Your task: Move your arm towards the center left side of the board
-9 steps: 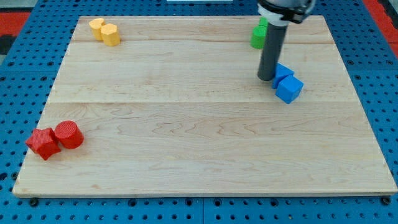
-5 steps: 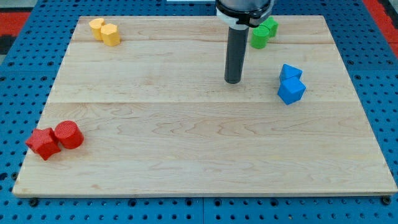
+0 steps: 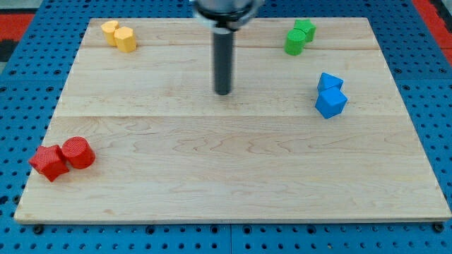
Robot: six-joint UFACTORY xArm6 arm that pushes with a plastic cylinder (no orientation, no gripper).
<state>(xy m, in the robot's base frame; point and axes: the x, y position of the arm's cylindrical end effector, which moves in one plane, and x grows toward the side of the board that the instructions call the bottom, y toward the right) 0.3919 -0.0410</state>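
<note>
My tip (image 3: 223,92) rests on the table (image 3: 233,176) near centre, toward the top edge, touching no block. No jaws: bare rod. Red blocks (image 3: 62,158) lie near the bottom-left corner, side by side.

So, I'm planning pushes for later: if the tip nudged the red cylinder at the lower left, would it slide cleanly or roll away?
The red cylinder stands upright on its flat end, so it would probably slide rather than roll. It touches the red block beside it, so a push from the view's right would likely move both. The smooth wooden board suggests little drag. My tip is far from it, near the board's middle.
</note>
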